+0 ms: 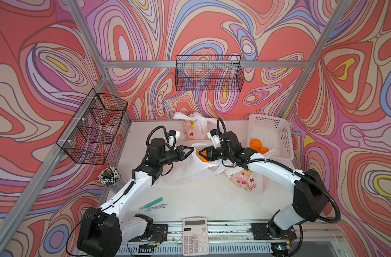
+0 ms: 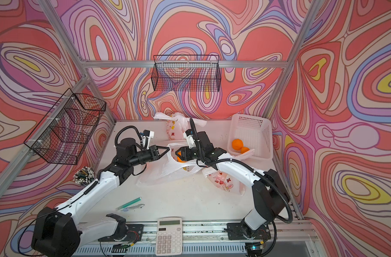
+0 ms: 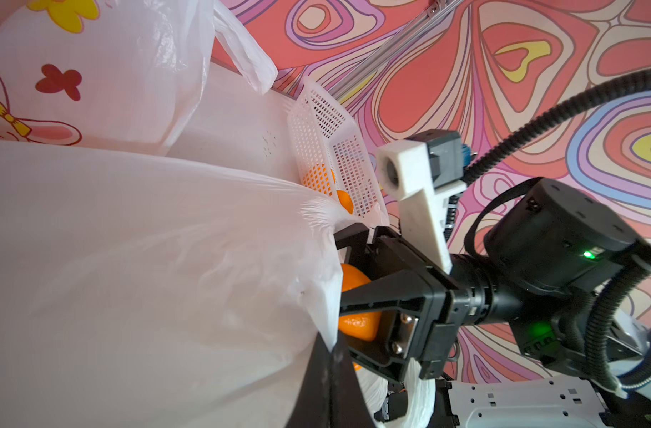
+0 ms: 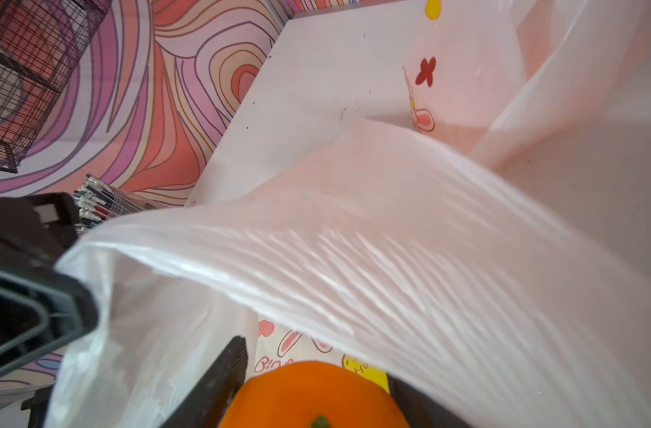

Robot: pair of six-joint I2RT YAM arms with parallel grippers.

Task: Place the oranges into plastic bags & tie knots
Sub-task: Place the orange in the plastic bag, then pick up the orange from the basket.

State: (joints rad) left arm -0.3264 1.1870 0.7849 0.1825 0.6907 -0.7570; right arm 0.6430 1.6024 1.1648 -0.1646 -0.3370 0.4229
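An open plastic bag (image 1: 190,171) (image 2: 165,171) lies mid-table, its mouth lifted. My left gripper (image 1: 191,150) (image 3: 333,352) is shut on that bag's rim and holds it up. My right gripper (image 1: 202,153) (image 4: 314,367) reaches into the mouth, opening around an orange (image 4: 316,396) (image 3: 357,326) (image 1: 204,158). Two more oranges (image 1: 255,143) (image 2: 244,150) sit in the white basket (image 1: 272,133). A printed bag (image 1: 191,129) at the back has a knot (image 1: 194,116) on top. Another printed bag (image 1: 248,180) lies under the right arm, its top hidden.
A calculator (image 1: 194,235) lies at the front edge. A green pen (image 1: 151,203) lies left of centre, and a cup of pens (image 1: 108,175) stands at the left edge. Black wire baskets hang on the left wall (image 1: 94,129) and back wall (image 1: 209,73).
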